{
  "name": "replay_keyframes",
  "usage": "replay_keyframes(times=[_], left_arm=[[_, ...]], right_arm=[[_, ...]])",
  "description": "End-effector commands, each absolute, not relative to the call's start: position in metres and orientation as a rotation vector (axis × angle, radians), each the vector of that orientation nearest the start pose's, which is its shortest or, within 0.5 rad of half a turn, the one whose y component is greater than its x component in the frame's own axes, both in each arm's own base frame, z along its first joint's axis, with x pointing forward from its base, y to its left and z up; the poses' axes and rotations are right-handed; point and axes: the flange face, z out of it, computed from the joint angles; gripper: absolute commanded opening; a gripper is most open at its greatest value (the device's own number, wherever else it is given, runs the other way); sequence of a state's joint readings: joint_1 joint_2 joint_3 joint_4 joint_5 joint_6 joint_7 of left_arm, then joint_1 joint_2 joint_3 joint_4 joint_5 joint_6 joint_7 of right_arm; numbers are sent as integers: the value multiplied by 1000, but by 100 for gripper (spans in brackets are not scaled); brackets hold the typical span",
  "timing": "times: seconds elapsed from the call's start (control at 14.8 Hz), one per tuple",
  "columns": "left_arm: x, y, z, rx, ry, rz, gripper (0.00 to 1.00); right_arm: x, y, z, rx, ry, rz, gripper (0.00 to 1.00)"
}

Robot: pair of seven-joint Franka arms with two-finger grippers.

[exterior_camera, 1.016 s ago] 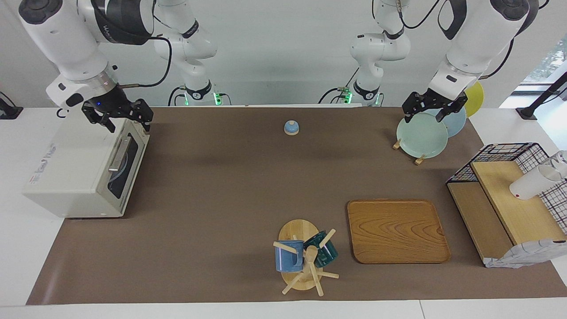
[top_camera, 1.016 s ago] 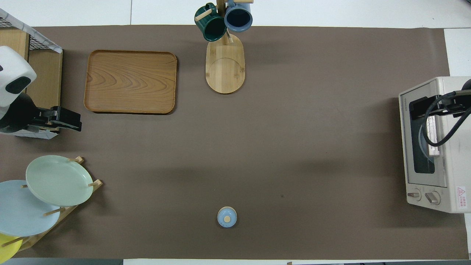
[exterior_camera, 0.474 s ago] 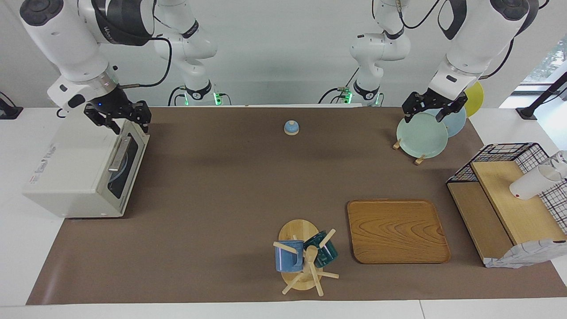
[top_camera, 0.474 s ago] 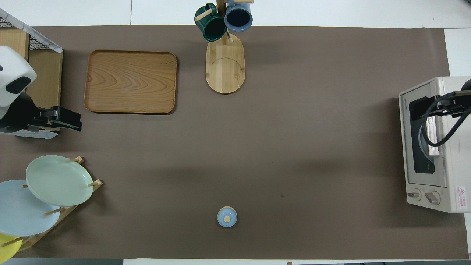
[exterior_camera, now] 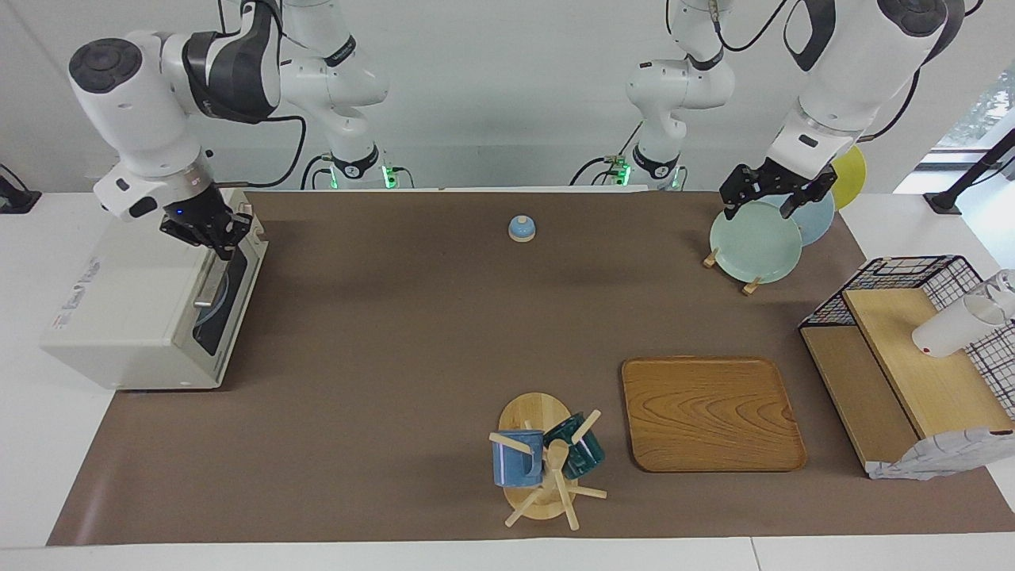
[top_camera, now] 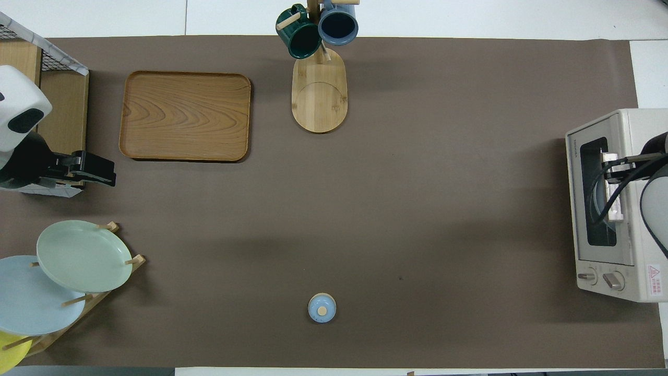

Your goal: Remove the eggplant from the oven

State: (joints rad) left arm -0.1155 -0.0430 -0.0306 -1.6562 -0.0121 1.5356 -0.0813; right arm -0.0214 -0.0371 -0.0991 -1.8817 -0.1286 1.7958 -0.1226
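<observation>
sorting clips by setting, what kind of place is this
Probably a lab bench staged as a kitchen: a toaster oven, a rack of plates and a mug tree sit on a brown mat between two robot arms.

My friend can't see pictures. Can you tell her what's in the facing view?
The right gripper is shut just above the closed oven's door handle. The left gripper waits near plates.

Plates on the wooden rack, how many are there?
3. The green plate stands at the rack's end farthest from the robots, the blue plate next, and the yellow plate nearest the robots, mostly cut off at the edge. More may be hidden.
</observation>
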Motion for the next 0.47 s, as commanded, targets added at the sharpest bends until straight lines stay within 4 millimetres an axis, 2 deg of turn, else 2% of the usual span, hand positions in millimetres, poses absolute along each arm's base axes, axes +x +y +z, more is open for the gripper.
replay_keyframes(times=[0.0, 0.41], left_arm=[[527, -77, 609, -3117, 107, 105, 100], [527, -77, 609, -3116, 105, 107, 100]], right_arm=[[525, -85, 505, -3278, -103, 114, 0], [514, -106, 481, -3284, -78, 151, 0]])
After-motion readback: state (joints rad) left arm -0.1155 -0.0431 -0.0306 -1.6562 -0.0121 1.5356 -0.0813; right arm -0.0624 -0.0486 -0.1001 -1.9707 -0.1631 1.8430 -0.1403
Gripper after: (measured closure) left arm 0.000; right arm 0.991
